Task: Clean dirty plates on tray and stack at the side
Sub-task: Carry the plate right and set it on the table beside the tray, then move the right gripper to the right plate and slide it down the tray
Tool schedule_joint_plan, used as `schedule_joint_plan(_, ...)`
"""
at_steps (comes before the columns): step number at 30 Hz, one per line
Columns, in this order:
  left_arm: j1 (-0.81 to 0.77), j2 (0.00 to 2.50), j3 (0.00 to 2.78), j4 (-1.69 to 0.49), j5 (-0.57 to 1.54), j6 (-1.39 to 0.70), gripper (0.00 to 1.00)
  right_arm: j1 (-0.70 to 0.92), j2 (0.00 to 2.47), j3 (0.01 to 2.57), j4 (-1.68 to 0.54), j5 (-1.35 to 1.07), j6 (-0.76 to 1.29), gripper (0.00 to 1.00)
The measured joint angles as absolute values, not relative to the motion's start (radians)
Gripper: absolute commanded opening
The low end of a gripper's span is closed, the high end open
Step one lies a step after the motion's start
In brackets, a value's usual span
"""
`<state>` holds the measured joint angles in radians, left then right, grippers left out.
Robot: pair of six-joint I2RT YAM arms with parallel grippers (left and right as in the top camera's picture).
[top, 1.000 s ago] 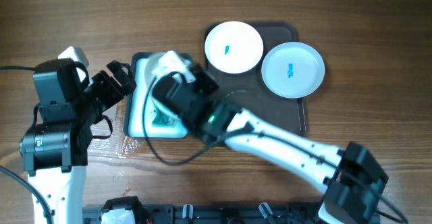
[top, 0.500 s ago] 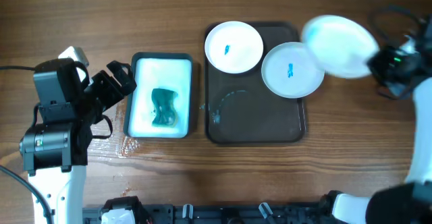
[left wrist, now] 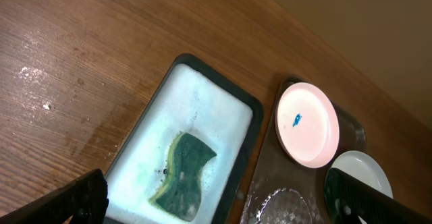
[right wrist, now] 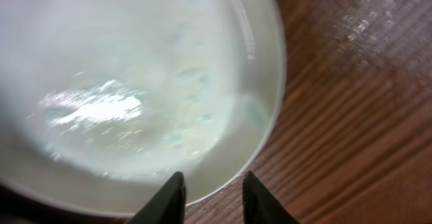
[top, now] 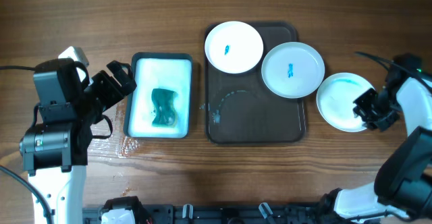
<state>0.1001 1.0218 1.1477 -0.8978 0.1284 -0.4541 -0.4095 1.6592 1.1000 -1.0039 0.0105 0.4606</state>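
The dark brown tray [top: 253,126] holds two white plates, one at its back left [top: 233,46] and one at its back right [top: 293,69], each with a blue smear at centre. A third plate [top: 341,101] lies on the table right of the tray, with a faint teal trace near its far edge. My right gripper [top: 366,113] is at that plate's right rim. In the right wrist view the narrow jaws [right wrist: 212,190] straddle the wet plate's rim [right wrist: 266,96], opening. My left gripper [top: 121,82] is open and empty left of the sponge tray.
A smaller white dark-rimmed tray [top: 142,69] of suds holds a green sponge [top: 163,107], also in the left wrist view [left wrist: 189,173]. A wet ring [top: 229,106] marks the brown tray's bare front. Water drops lie on the wood near the front left [top: 125,146].
My right arm left the sponge tray and carried a white plate over the tray's right side. The plate now lies on the table right of the tray. The left arm has not moved.
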Motion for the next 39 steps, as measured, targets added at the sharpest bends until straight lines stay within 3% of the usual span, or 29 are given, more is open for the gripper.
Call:
schedule_joint_plan(2, 0.1, 1.022, 1.148, -0.897, 0.128, -0.454, 1.0, -0.323, 1.568, 1.101, -0.944, -0.055, 0.365, 0.57)
schedule_joint_plan(3, 0.1, 1.022, 1.148, -0.898, 0.128, -0.454, 1.0, -0.271, 1.523, 1.103, -0.897, -0.104, 0.312, 0.61)
schedule_joint_plan(9, 0.1, 1.023, 1.148, -0.898, 0.129, -0.454, 1.0, -0.134, 1.606, 1.099, -0.487, -0.133, 0.142, 0.62)
schedule_joint_plan(10, 0.1, 1.023, 1.148, -0.899, 0.128, -0.454, 1.0, -0.134, 1.66, 1.098, -0.452, -0.128, 0.132, 0.61)
schedule_joint_plan(11, 0.1, 1.023, 1.148, -0.896, 0.128, -0.454, 1.0, -0.134, 1.702, 1.098, -0.424, -0.126, 0.128, 0.5)
schedule_joint_plan(12, 0.1, 1.023, 1.148, -0.898, 0.128, -0.454, 1.0, -0.134, 1.744, 1.098, -0.406, -0.123, 0.125, 0.24)
schedule_joint_plan(13, 0.1, 1.023, 1.148, -0.898, 0.128, -0.454, 1.0, -0.134, 1.782, 1.097, -0.405, -0.122, 0.12, 0.04)
schedule_joint_plan(18, 0.1, 1.023, 1.148, -0.898, 0.128, -0.454, 1.0, -0.134, 1.801, 1.095, -0.509, -0.139, 0.144, 0.04)
schedule_joint_plan(22, 0.1, 1.023, 1.148, -0.898, 0.129, -0.454, 1.0, -0.134, 1.601, 1.095, -0.634, -0.203, 0.207, 0.04)
schedule_joint_plan(25, 0.1, 1.023, 1.148, -0.896, 0.128, -0.454, 1.0, -0.094, 1.399, 1.1, -0.852, -0.245, 0.248, 0.04)
schedule_joint_plan(28, 0.1, 1.023, 1.148, -0.898, 0.129, -0.454, 1.0, -0.007, 1.391, 1.068, -0.873, -0.26, 0.321, 0.04)
schedule_joint_plan(32, 0.1, 1.023, 1.148, -0.902, 0.149, -0.454, 1.0, 0.205, 1.411, 0.714, -0.543, -0.164, 0.536, 0.05)
schedule_joint_plan(35, 0.096, 1.028, 1.148, -0.956, 0.223, -0.454, 1.0, 0.208, 1.414, 0.668, -0.415, -0.191, 0.418, 0.39)
schedule_joint_plan(37, 0.065, 1.073, 1.15, -1.019, 0.239, -0.454, 0.99, 0.208, 1.414, 0.668, -0.411, -0.223, 0.341, 0.41)
schedule_joint_plan(39, 0.019, 1.159, 1.151, -1.076, 0.229, -0.454, 0.9, 0.208, 1.414, 0.686, -0.469, -0.234, 0.307, 0.41)
